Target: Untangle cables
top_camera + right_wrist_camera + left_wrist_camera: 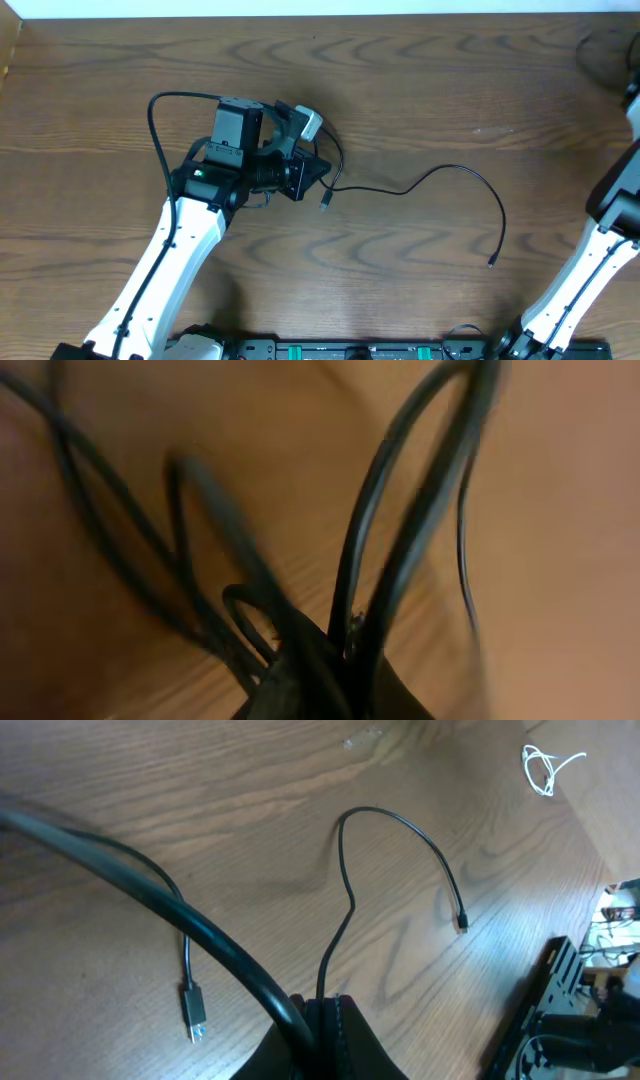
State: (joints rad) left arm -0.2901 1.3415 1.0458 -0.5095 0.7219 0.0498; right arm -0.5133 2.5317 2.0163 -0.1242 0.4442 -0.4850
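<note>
A thin black cable (440, 171) lies on the wooden table, running from my left gripper (312, 178) rightward in an arc to a small plug (492, 263). In the left wrist view my left gripper (330, 1010) is shut on this cable (345, 870). The cable's USB plug (193, 1015) lies just to its left. A thin white cord (542, 765) lies coiled far off. In the blurred right wrist view my right gripper (345, 650) appears shut on several black cable loops (380, 510), lifted above the table.
A loop of the held black cable crosses the left wrist view. The right arm (610, 215) stands at the table's right edge, its gripper out of the overhead view. A black rail (350, 350) runs along the front edge.
</note>
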